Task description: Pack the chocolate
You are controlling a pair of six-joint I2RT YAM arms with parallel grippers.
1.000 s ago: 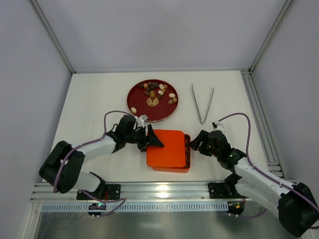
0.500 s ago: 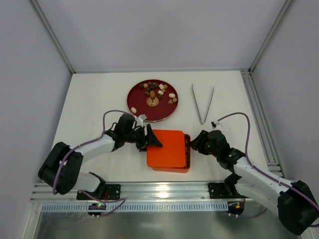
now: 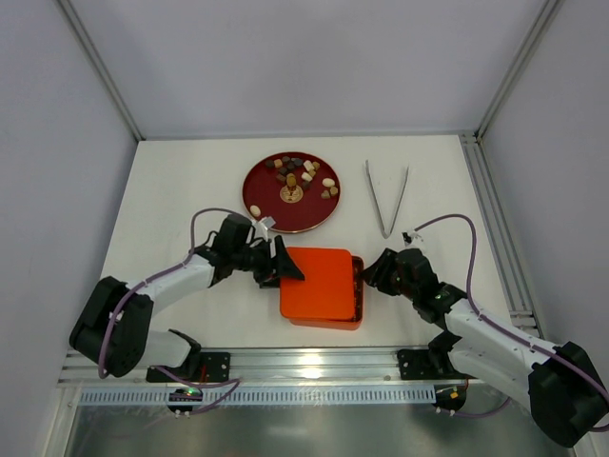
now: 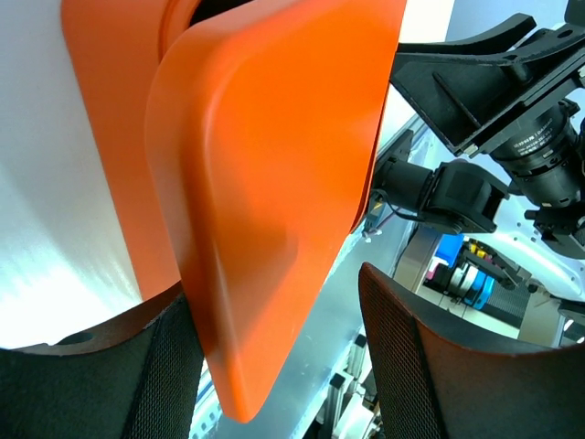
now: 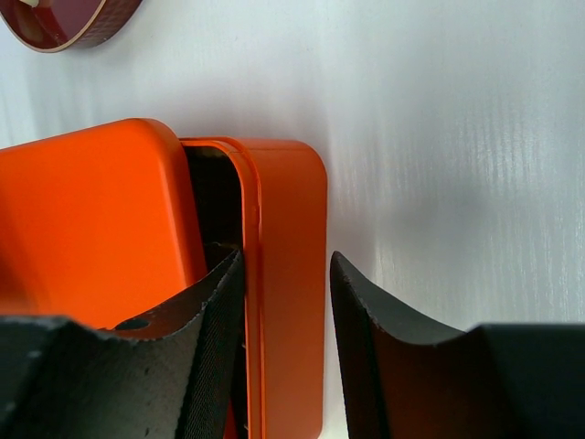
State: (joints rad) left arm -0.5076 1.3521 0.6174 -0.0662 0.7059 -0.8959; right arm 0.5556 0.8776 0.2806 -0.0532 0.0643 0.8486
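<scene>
The right jaws have just narrowed onto the right wall of the orange box (image 5: 288, 274) while the left jaws stand open around its lid (image 3: 319, 281), so opening looks near; the chocolate (image 3: 300, 174) sits untouched on the red plate (image 3: 259, 205) beyond.

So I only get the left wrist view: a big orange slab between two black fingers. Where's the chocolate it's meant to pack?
Observer: The chocolate sits on a dark red plate, beyond the orange box.
Operator: What's happening on the box's far side?
Observer: The right end effector straddles its right wall, one finger inside, one outside, where the lid leaves it uncovered.
Operator: Anything else out there?
Observer: Metal tweezers lie right of the plate, untouched.
</scene>
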